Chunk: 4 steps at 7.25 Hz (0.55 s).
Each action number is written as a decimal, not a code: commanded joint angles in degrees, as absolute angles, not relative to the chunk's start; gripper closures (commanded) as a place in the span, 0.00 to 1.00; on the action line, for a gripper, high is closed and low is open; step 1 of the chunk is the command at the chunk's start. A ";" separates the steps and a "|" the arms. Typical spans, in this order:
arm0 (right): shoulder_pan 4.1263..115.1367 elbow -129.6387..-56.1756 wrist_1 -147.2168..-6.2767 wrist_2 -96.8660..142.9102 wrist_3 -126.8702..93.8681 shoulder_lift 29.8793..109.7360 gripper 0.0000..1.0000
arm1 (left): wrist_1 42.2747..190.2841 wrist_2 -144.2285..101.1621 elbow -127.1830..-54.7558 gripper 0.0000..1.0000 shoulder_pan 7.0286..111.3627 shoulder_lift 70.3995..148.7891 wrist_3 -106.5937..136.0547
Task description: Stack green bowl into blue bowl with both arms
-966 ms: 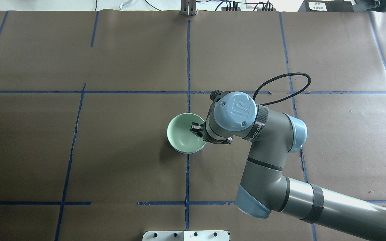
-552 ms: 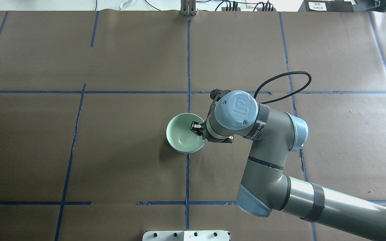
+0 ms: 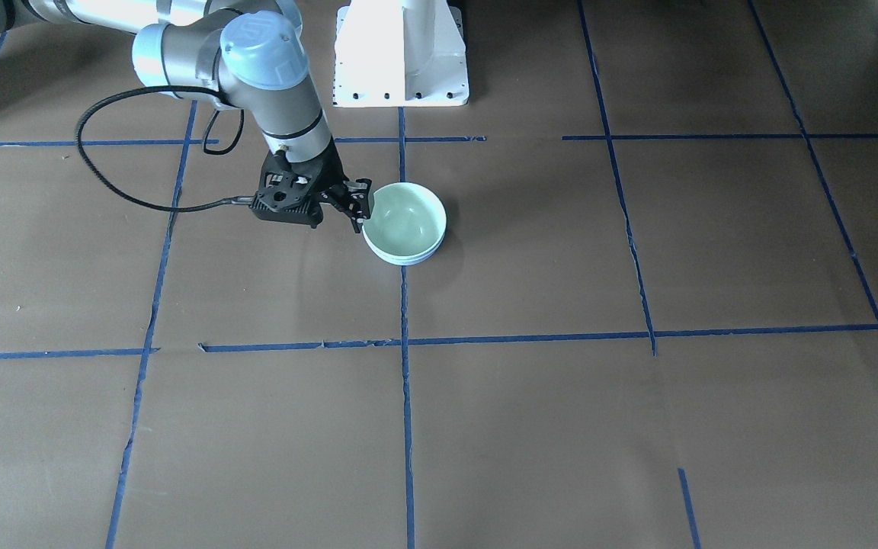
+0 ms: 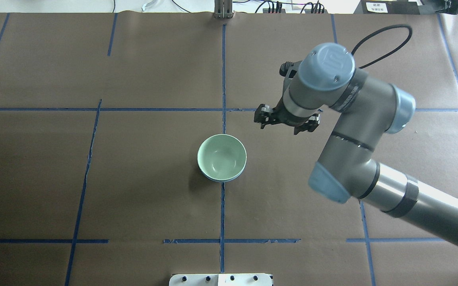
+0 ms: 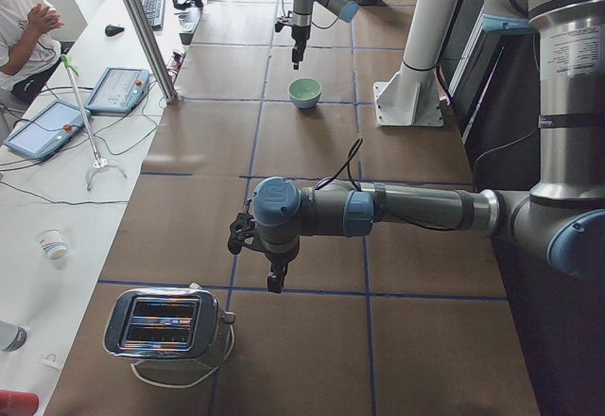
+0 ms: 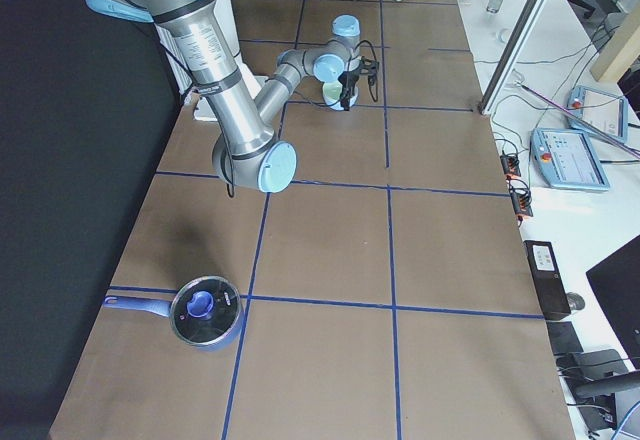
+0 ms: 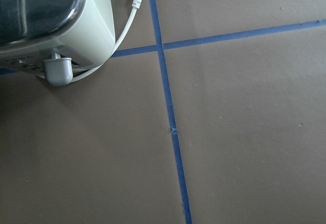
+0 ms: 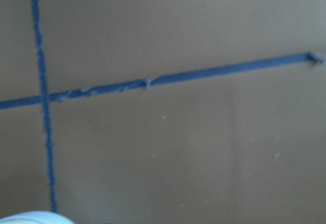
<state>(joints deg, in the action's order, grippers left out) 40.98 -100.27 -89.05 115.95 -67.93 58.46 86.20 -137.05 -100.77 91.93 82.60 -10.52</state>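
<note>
The green bowl (image 4: 222, 157) sits nested inside the blue bowl (image 4: 222, 180), of which only a thin rim shows, at the table's middle. They also show in the front view, green bowl (image 3: 405, 219) in blue bowl (image 3: 408, 261). In the overhead view my right gripper (image 4: 264, 119) is open, empty, raised and apart from the bowls, to their far right. In the front view it (image 3: 359, 207) still stands at the green bowl's rim. My left gripper (image 5: 272, 284) hangs over bare table beside a toaster; I cannot tell whether it is open or shut.
A chrome toaster (image 5: 165, 326) with a white cord stands by the left gripper and fills the left wrist view's corner (image 7: 46, 20). A blue lidded pot (image 6: 205, 310) sits at the table's right end. The white pedestal (image 3: 401, 53) is at the robot's side.
The right gripper has let go of the green bowl's rim and moved up and away to the far right. The green bowl stays nested in the blue bowl.
</note>
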 commanded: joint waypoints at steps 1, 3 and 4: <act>55.65 -100.55 -89.82 127.13 -43.53 67.63 0.00 | 86.05 -136.32 -100.37 0.00 91.67 82.70 -9.33; 67.45 -101.33 -89.82 128.76 -17.36 81.06 0.00 | 86.22 -136.05 -100.46 0.00 90.01 82.71 -6.94; 72.46 -100.90 -89.91 128.76 -6.96 86.17 0.00 | 87.00 -136.05 -100.46 0.00 90.00 82.62 -7.55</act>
<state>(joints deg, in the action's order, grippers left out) 65.67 -101.04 -89.82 128.25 -21.45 78.95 86.38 -136.10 -100.45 90.42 82.71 -7.36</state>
